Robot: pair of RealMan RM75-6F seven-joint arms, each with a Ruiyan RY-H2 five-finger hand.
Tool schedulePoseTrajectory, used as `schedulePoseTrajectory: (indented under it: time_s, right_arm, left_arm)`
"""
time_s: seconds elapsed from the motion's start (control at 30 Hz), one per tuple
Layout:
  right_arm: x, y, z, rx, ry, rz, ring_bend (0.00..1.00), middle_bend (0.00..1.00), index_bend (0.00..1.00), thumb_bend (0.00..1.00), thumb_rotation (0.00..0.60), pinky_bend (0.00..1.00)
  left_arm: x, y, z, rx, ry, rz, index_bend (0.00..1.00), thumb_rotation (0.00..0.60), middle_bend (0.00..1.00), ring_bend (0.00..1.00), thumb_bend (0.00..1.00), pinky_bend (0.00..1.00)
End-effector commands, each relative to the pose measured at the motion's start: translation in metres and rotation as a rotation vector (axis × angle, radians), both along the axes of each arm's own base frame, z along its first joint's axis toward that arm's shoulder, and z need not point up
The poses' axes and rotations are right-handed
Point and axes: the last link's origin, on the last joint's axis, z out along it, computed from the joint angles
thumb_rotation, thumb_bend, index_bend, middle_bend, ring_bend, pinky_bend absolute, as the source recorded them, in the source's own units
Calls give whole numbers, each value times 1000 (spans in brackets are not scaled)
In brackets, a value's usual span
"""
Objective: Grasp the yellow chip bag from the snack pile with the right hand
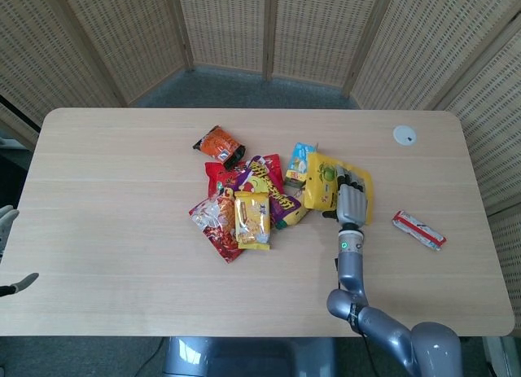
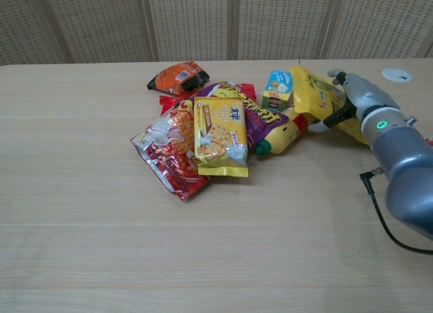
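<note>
The right hand (image 1: 351, 201) lies on the yellow chip bag (image 1: 324, 184) at the right edge of the snack pile (image 2: 210, 134), fingers over the top and thumb at the near edge, so it seems to hold the bag, though how firmly cannot be told. The foil looks slippery and may slide out when lifted. The left hand (image 1: 6, 251) is open at the table edge (image 1: 49, 312).

Glossy crinkled yellow chip bag (image 2: 318, 97) under smooth grey metallic right hand (image 2: 356, 98). Shiny foil-like red snack bag (image 2: 166, 151) well left of hand. Matt pale wood-grain table (image 2: 101, 211). Rough woven wicker screen (image 1: 269, 27) beyond hand.
</note>
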Motion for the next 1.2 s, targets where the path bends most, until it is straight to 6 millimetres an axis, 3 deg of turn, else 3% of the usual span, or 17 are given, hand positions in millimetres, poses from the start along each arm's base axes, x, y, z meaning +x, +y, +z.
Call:
schedulePoseTrajectory:
  time_s: [0.03, 0.2, 0.33, 0.5, 0.7, 1.03, 1.2]
  right_arm:
    - [-2, 0, -2, -31, 10, 22, 208, 65, 33, 140, 600, 478]
    - [-13, 2, -2, -46, -1, 6, 561, 428, 306, 309, 600, 782]
    - [-20, 3, -1, -49, -3, 9, 671, 543, 385, 410, 600, 882]
    - [-17, 2, 10, -87, -5, 53, 684, 561, 401, 456, 600, 898]
    - [2, -2, 37, -172, -12, 148, 688, 567, 406, 469, 600, 905]
    - [74, -2, 100, -278, -17, 300, 687, 566, 410, 475, 600, 905]
    - [99, -3, 124, -302, 1, 340, 687, 566, 408, 475, 600, 905]
  left_arm:
    - [0, 0, 0, -1, -2, 3, 41, 600, 0, 0, 0, 0]
    - [0, 0, -2, -9, 1, 1, 41, 600, 0, 0, 0, 0]
    - [-1, 0, -3, -6, 5, 5, 40, 600, 0, 0, 0, 0]
    - [0, 1, -5, -12, 9, 5, 41, 600, 0, 0, 0, 0]
    - [0, 1, -5, -14, 6, 2, 41, 600, 0, 0, 0, 0]
    - [2, 1, -4, -23, -5, -8, 40, 600, 0, 0, 0, 0]
    - [2, 1, -3, -23, -10, -11, 40, 600, 0, 0, 0, 0]
